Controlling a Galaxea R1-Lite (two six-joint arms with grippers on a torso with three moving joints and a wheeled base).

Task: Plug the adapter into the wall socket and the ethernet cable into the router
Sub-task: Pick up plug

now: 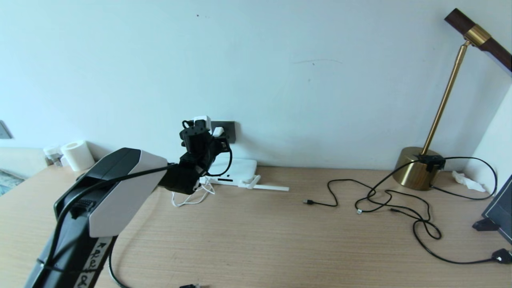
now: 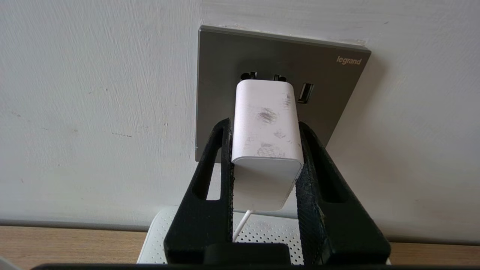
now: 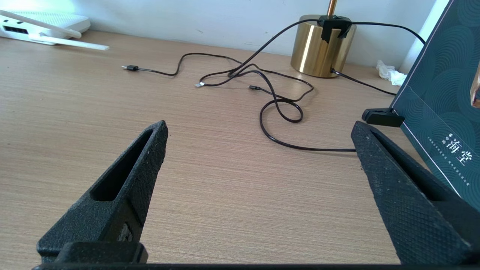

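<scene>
We had the adapter [image 2: 267, 146] pinched between the two black fingers [image 2: 210, 176] of the left gripper [image 2: 264, 165], its front end pressed up to the wall socket [image 2: 326, 97] on the far wall, with two dark pin holes showing just above its top edge; whether its pins were actually seated we could not tell. We judged the main risk to be a misaligned push: if the pins sat off their holes, pressing harder would skid the smooth white body in our grip or tilt it. Its thin white cord [image 2: 240, 225] hung down toward the router [image 1: 240, 170] lying on the desk just below the socket, and a pull on it could drag the plug askew. Our right gripper [image 3: 258, 153] stood wide apart and empty, low over the desk [image 3: 75, 112] well to the right, near loose thin cords [image 3: 277, 108] and the brass lamp base [image 3: 322, 47]
</scene>
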